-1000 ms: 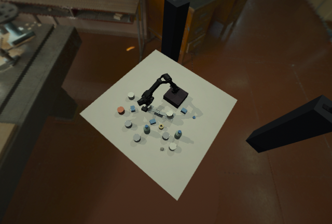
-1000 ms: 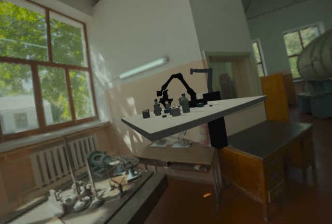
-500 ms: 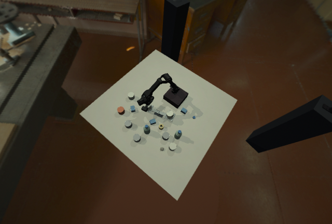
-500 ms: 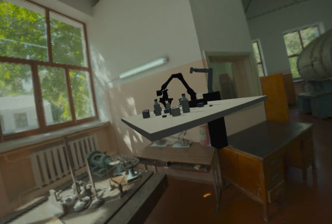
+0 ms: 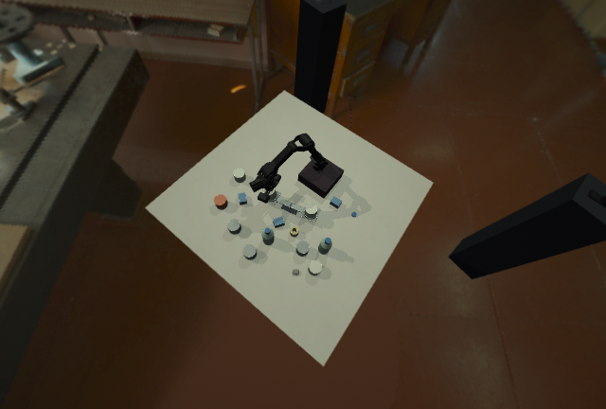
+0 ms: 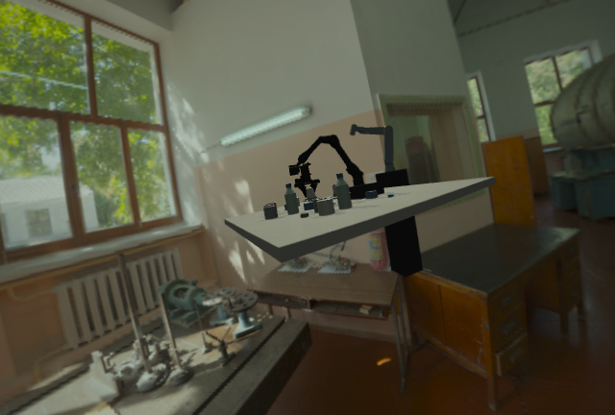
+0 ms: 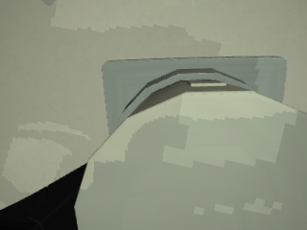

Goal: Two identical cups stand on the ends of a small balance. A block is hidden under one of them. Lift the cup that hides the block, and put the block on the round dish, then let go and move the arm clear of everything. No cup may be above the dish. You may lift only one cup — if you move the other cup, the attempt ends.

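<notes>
My gripper (image 5: 270, 191) (image 6: 308, 189) is shut on a pale cup (image 5: 272, 195) (image 6: 311, 193) (image 7: 192, 158) at one end of the balance (image 5: 290, 206). In the wrist view one black finger lies against the cup's left side; the other finger is out of view. A grey square plate (image 7: 117, 79) shows behind the cup, with a curved rim and a dark gap by the cup's far edge. Whether the cup is off the plate is hard to tell. The other pale cup (image 5: 311, 209) stands at the opposite end. No block shows under either cup. I cannot pick out the round dish with certainty.
A red cylinder (image 5: 220, 201), white cylinder (image 5: 239, 173) and blue block (image 5: 241, 198) stand beyond the gripped cup. Two green bottles (image 5: 267, 235) (image 5: 326, 244), a yellow ring (image 5: 294, 231), another blue block (image 5: 278, 222) and several grey and white cylinders stand on the bottles' side of the balance.
</notes>
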You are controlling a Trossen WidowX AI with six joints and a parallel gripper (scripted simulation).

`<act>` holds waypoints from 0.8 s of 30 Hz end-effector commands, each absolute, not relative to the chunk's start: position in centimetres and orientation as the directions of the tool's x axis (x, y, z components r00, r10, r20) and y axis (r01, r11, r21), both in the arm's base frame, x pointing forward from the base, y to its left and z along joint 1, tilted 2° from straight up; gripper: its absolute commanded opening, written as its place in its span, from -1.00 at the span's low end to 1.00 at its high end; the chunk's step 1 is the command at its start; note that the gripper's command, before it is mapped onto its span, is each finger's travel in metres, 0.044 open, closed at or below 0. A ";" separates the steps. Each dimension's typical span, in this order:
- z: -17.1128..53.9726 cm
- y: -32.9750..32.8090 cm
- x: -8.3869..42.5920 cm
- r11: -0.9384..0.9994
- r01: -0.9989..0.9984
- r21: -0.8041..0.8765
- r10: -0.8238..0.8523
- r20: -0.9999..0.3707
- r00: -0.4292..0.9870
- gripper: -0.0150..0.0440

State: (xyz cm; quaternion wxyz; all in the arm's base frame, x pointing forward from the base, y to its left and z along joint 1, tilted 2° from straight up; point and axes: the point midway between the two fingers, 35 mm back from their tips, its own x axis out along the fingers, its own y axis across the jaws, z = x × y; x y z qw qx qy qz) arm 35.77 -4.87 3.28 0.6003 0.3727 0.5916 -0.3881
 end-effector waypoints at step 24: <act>7.2 -4.9 36.4 0.416 0.909 0.001 -0.029 -0.999 0.015 -0.49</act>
